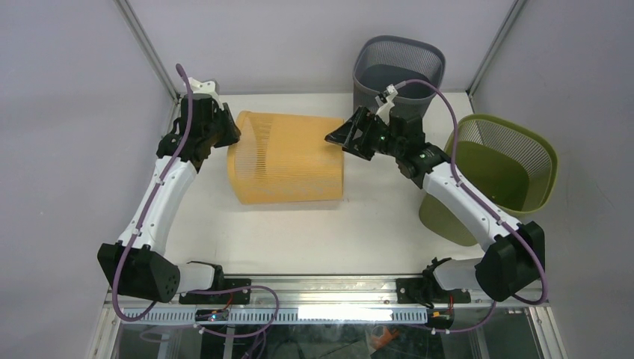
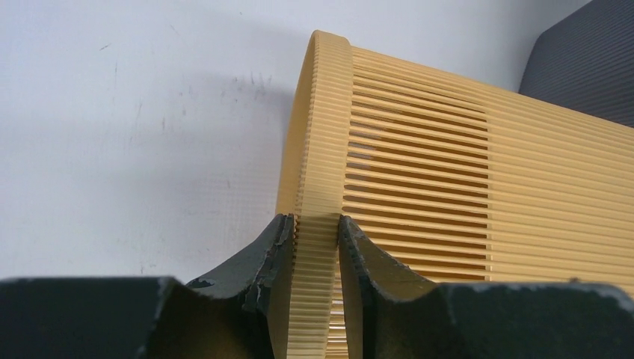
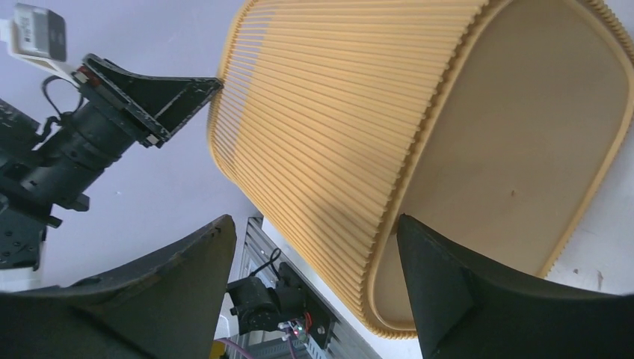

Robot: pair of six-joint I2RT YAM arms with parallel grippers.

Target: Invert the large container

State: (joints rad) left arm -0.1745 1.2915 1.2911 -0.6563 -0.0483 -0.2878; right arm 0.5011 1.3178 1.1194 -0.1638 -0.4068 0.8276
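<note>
The large container (image 1: 284, 157) is an orange slatted bin lying on its side on the white table, its open rim to the left and its solid base to the right. My left gripper (image 1: 230, 134) is shut on the rim band; in the left wrist view both dark fingers pinch the ribbed rim (image 2: 320, 239). My right gripper (image 1: 336, 138) stands open at the base end. In the right wrist view its fingers (image 3: 314, 254) stand wide apart, one beside the slatted wall and one in front of the flat base (image 3: 523, 127). They grip nothing.
A grey mesh bin (image 1: 398, 71) stands upright at the back of the table, just behind the right arm. A green mesh bin (image 1: 501, 168) leans at the right edge. Purple walls close in on both sides. The metal rail (image 1: 321, 288) with the arm bases runs along the near edge.
</note>
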